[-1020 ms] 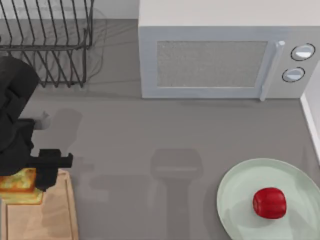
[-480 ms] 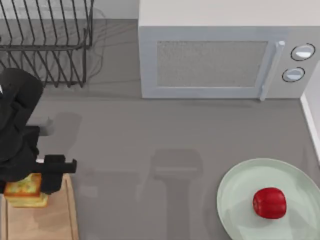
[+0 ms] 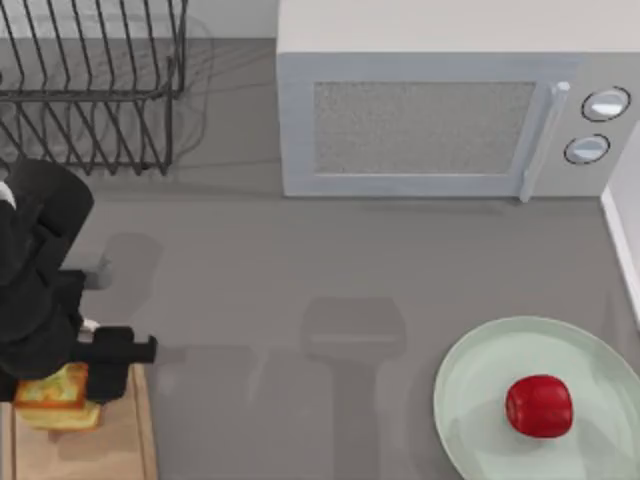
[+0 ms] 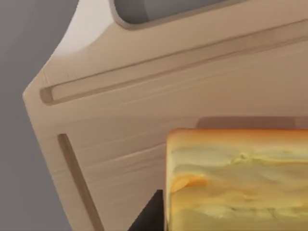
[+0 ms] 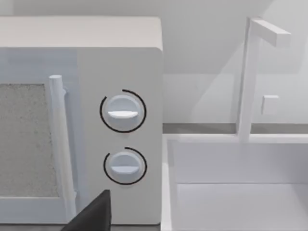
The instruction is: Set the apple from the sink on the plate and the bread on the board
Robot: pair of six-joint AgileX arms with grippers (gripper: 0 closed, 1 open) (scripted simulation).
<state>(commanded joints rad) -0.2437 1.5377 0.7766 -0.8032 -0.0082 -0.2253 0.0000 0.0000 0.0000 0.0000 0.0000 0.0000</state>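
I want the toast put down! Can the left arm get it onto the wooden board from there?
Probably yes: the left gripper holds the bread right over the board, and nothing lies on the wood beneath.

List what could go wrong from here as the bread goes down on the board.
1. In the top view the bread sits near the board's upper end, so part of it may end up overhanging.
2. The left gripper hides much of the slice from above; its hold is hard to judge, so the slice could drop tilted.
3. The apple already lies on the plate; no risk there.
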